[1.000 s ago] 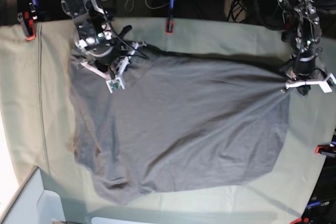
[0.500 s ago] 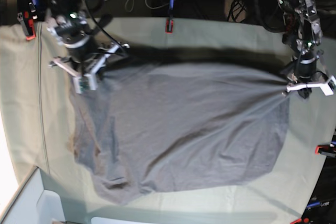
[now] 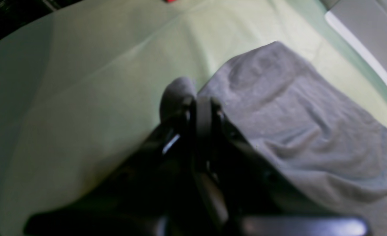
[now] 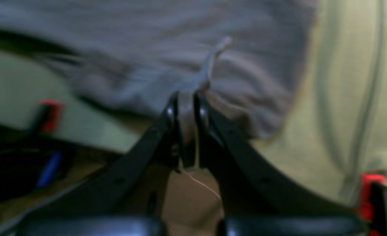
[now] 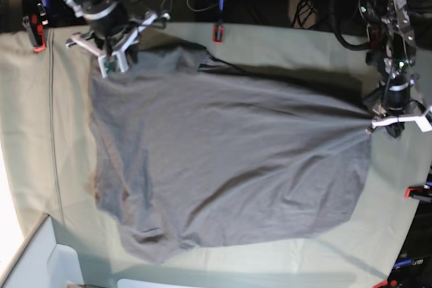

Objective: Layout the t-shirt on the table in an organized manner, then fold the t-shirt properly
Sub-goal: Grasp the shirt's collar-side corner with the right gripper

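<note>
On the tabletop [image 5: 27, 133], covered with pale green cloth, lies the grey t-shirt [image 5: 229, 166]. It is spread out wide but not neat. The near edge is bunched and wavy, and creases run across the middle.

The right fingers [image 5: 111, 59] are squeezed tight on one far corner of the shirt, up by the back edge. The close-up view shows a bit of grey cloth pinched between them [image 4: 186, 108]. The left fingers [image 5: 386, 121] are squeezed tight on the other side's edge, and the cloth pulls into a point there. The close-up there shows cloth bunched around the closed tips [image 3: 201, 111].

So the laying-out part looks only half done. I think the shirt needs more pulling to get flat and straight. No fold has been made yet.
</note>
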